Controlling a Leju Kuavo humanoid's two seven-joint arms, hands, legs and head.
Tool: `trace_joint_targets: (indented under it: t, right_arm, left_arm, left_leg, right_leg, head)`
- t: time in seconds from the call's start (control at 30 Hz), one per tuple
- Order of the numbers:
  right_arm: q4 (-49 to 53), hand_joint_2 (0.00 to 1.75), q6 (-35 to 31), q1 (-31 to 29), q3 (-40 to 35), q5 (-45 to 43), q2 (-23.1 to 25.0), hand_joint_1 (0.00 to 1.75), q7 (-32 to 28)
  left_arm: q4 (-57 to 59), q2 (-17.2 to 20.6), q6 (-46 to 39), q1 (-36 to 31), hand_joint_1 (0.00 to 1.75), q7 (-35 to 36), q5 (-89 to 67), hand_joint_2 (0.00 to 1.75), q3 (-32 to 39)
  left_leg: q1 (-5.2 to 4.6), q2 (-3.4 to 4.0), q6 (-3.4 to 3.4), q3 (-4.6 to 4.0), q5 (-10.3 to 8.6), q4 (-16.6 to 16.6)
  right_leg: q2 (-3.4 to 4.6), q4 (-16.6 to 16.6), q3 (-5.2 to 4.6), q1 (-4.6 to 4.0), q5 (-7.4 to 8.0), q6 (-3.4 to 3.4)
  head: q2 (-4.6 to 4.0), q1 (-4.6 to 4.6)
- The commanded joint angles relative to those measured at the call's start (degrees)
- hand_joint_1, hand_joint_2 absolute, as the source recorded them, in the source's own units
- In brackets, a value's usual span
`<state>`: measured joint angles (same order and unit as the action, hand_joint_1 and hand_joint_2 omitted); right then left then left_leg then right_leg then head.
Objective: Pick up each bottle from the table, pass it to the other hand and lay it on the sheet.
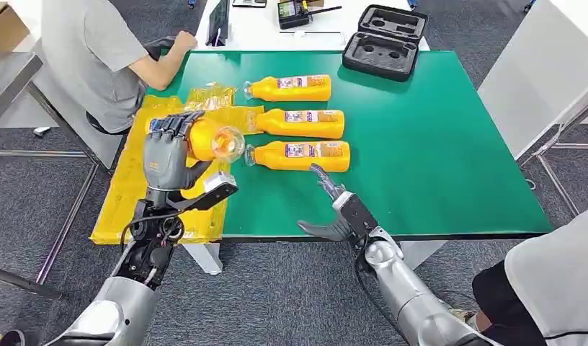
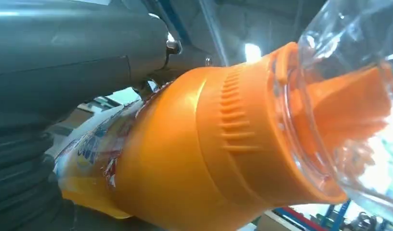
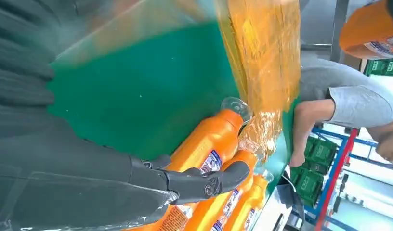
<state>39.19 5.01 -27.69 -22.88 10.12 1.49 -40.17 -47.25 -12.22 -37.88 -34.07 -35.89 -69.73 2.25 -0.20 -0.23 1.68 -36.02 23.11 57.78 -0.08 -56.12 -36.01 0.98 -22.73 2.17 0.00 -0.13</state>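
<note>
Left hand (image 1: 166, 155) grips one bottle (image 1: 213, 140) above the yellow sheet (image 1: 132, 191); right hand (image 1: 333, 204) hangs with fingers apart near three bottles on the counter (image 1: 435, 144). If it lets go from this height, the round bottle may roll off the sheet.

A: Head view — bright, even room light, soft shadows. Green table (image 1: 435, 144) shows no hard glare; the yellow sheet (image 1: 125, 194) shines a little.

B: Left wrist view?

A: Held bottle (image 2: 194, 159) very close, soft at the edges. Its clear cap (image 2: 358, 96) catches white glare; the background lamp is blown out.

B: Right wrist?

A: Top smeared with blur — the sheet glossy, the hand (image 3: 88, 178) dark, the far window side overexposed.
</note>
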Motion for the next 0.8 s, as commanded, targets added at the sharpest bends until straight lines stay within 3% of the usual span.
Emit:
trace_joint_targets:
  t: [0.03,0.23,0.33,0.57,0.8]
  right_arm:
    - [-0.8,1.75,1.1,-1.4,0.8,-0.5,0.7,0.0,0.2]
    - [-1.0,1.75,1.3,-0.9,1.3,-0.4,1.1,0.0,0.2]
    - [-1.3,1.75,1.6,-0.9,1.5,-0.3,1.3,0.0,0.2]
    - [-1.6,1.75,2.1,-0.9,1.6,-0.5,1.7,0.0,0.2]
    - [-2.2,1.75,2.7,-0.9,1.5,-0.4,2.0,0.0,0.2]
  left_arm:
    - [9.2,0.9,-2.1,-4.7,1.75,9.4,-10.2,1.75,1.9]
    - [16.9,3.3,-2.1,-7.1,1.75,22.6,-17.6,1.75,-2.8]
    - [22.5,5.5,-1.9,-9.3,1.75,33.3,-20.3,1.75,-11.0]
    - [24.0,5.5,1.0,-9.5,1.75,37.0,-20.1,1.75,-10.6]
    - [24.7,7.7,3.2,-10.0,1.75,44.2,-20.3,1.75,-17.4]
  left_leg:
    - [0.02,0.02,-0.07,0.16,0.06,0.0]
    - [0.04,-0.02,-0.1,0.23,0.09,0.0]
    - [0.07,0.01,-0.11,0.27,0.12,0.0]
    - [0.04,-0.01,-0.07,0.19,0.09,0.0]
    - [0.06,0.03,-0.11,0.22,0.11,0.0]
  right_leg:
    - [0.01,0.0,0.16,-0.02,-0.06,-0.07]
    - [-0.03,0.0,0.25,-0.05,-0.1,-0.1]
    - [0.0,0.0,0.28,-0.08,-0.11,-0.11]
    - [-0.01,0.0,0.2,-0.05,-0.09,-0.07]
    - [0.02,0.0,0.22,-0.07,-0.1,-0.1]
  head:
    - [0.0,0.0]
    - [0.0,-0.02]
    - [0.0,-0.02]
    - [0.0,0.0]
    - [0.0,0.0]
